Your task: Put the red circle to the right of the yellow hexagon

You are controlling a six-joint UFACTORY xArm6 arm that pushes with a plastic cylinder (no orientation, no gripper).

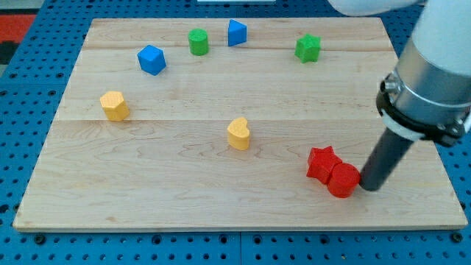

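Observation:
The red circle (343,180) lies at the view's lower right, touching a red star (322,163) on its upper left. My tip (366,186) sits right against the red circle's right side. The yellow hexagon (114,105) stands far off at the view's left, at mid height. The rod rises up and to the right from the tip into the arm's grey body.
A yellow heart (238,133) sits near the middle. A blue block (151,59), a green cylinder (198,41), a blue block (236,32) and a green star (307,48) line the top of the wooden board (184,184). The board's right edge is close to my tip.

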